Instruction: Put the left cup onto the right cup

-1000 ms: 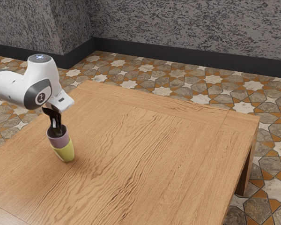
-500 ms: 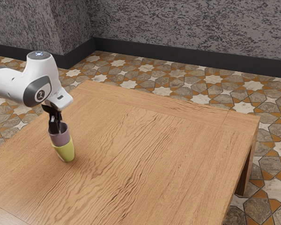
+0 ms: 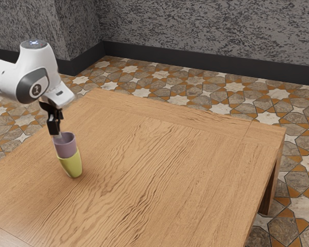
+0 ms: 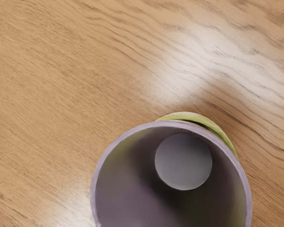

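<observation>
A purple cup (image 3: pixel 66 145) sits nested in a yellow-green cup (image 3: pixel 72 165) near the table's edge on the exterior view's left. The stack leans slightly. My gripper (image 3: pixel 54 130) hangs just above the purple cup's rim, on its left side in the exterior view, open with a narrow gap and nothing between its fingers. In the wrist view I look straight down into the purple cup (image 4: pixel 132 194), with a sliver of the yellow-green cup (image 4: pixel 214 126) showing past its rim.
The wooden table (image 3: pixel 175 154) stretches wide toward the exterior view's right, with its edge dropping to a patterned tile floor (image 3: pixel 298 180). A dark stone wall (image 3: pixel 206 25) stands behind.
My hand has risen and drawn back toward the exterior view's left, its fingers coming up out of the purple cup. The purple cup stays nested in the yellow-green one.
</observation>
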Tool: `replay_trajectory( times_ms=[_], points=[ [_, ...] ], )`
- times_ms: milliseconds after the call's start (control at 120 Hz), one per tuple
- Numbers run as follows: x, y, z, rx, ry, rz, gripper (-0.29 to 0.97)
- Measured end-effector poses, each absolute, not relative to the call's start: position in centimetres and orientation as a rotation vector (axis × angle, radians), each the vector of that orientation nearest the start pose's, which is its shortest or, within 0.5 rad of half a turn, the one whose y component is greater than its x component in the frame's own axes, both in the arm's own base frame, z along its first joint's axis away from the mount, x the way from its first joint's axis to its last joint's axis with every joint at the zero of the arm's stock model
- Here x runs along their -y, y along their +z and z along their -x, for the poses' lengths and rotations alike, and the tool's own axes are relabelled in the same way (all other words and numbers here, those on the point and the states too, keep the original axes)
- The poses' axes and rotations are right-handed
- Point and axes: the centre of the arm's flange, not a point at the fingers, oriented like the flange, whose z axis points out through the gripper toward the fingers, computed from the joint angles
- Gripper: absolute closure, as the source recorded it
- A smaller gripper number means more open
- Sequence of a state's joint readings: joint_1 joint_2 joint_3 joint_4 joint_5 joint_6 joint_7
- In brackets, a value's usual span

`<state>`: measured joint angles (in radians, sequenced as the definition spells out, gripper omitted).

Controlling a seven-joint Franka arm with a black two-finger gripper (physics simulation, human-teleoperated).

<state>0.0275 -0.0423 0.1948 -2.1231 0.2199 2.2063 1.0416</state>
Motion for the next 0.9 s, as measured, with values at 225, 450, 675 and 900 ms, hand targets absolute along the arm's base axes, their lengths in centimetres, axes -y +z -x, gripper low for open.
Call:
replay_trajectory(
  times_ms=[225,450,675,900],
  points=[
    [-12.6,46.9,-54.2,-1.321,0.020,2.609,0.00],
    [-11.8,50.7,-55.6,-1.307,0.021,2.668,0.00],
    [-10.8,54.9,-56.2,-1.288,0.038,2.712,0.00],
    [-10.0,59.1,-56.9,-1.251,0.062,2.732,0.00]
  ],
)
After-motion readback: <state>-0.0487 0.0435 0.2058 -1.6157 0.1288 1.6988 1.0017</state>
